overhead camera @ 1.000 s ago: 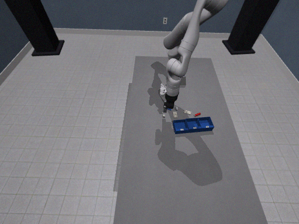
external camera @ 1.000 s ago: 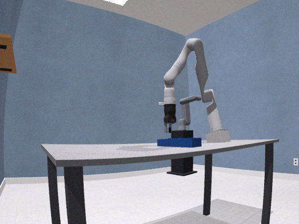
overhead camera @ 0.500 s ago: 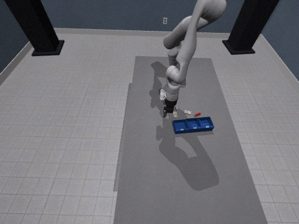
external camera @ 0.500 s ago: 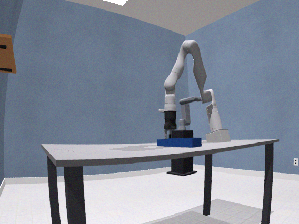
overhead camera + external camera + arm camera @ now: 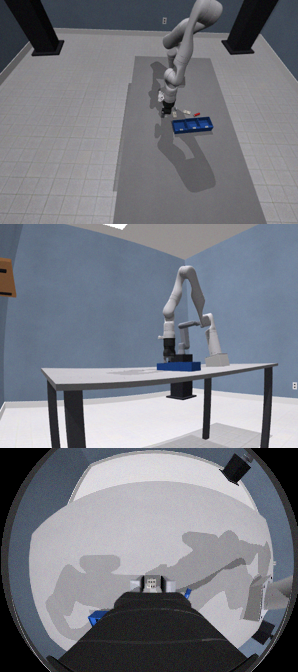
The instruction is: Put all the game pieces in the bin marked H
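Observation:
A blue bin with three compartments [image 5: 192,124] stands on the grey table; its labels are too small to read. Behind it lie two pale domino-like tiles [image 5: 174,114] [image 5: 187,111], a small grey piece [image 5: 175,108] and a red piece [image 5: 196,114]. My gripper [image 5: 163,114] points straight down, just left of the bin's left end and low over the table; it also shows in the side view [image 5: 168,359]. Its fingers stand partly open. In the wrist view a small pale piece [image 5: 153,583] shows at the fingertips; whether the fingers touch it I cannot tell.
The arm's base [image 5: 216,359] stands at the far end of the table, behind the bin. Two dark pillars [image 5: 39,29] [image 5: 246,29] stand on the floor well away from the table.

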Controlling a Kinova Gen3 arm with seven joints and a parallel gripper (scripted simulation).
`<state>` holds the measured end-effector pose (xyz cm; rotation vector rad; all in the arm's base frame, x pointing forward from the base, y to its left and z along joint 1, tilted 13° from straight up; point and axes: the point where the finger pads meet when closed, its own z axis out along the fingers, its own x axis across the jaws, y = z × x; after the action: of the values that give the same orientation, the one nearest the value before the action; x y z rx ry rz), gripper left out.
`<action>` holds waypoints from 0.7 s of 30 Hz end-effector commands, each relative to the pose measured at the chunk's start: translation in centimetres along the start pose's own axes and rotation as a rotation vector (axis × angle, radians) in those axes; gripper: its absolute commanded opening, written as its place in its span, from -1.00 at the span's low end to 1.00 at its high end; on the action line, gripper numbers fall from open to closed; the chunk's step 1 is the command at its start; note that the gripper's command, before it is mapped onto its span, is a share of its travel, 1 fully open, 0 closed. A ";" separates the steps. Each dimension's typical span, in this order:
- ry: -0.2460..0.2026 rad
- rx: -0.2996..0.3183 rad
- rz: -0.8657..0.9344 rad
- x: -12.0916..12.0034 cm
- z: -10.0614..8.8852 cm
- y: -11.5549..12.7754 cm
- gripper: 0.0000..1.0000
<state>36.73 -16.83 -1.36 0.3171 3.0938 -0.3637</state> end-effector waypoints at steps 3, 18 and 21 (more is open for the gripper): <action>0.003 -0.003 0.006 -0.1 0.0 0.5 0.27; -0.003 0.001 -0.002 -0.3 1.2 0.3 0.27; -0.003 0.002 -0.004 -0.3 1.3 0.3 0.27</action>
<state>36.99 -16.59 -2.53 0.3143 3.0933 -0.3632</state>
